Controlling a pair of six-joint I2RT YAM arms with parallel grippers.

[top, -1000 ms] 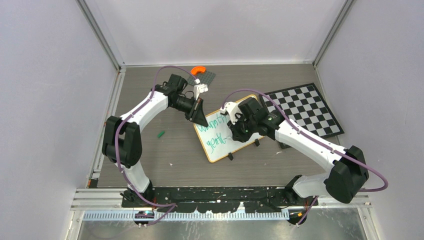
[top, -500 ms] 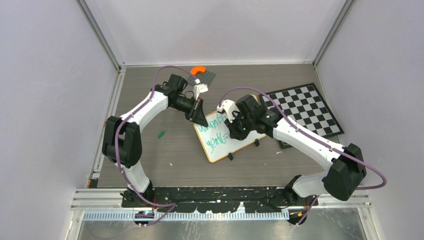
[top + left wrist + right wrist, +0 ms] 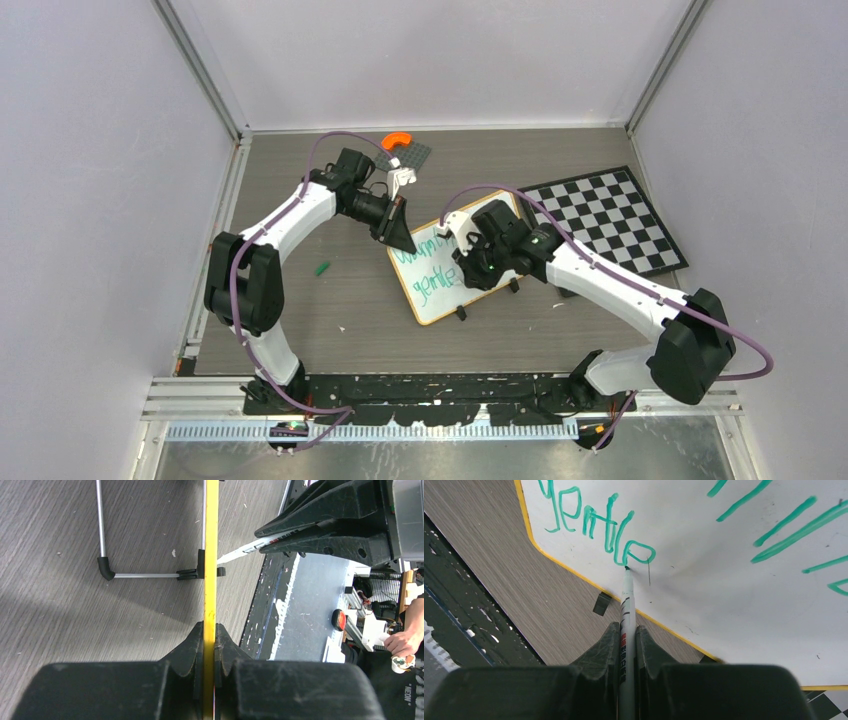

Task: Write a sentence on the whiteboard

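Though close, checkerboard (image 3: pixel 620 220) beside whiteboard (image 3: pixel 437 303)

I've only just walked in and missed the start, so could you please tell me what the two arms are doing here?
The left gripper is shut on the edge of the small white whiteboard with a thin orange-tan frame, steadying it. The right gripper is shut on a slim white marker pen. The pen's tip is on the board at the last letter of the green handwritten lettering, whose second line reads "gentle". Writing appears to be under way.
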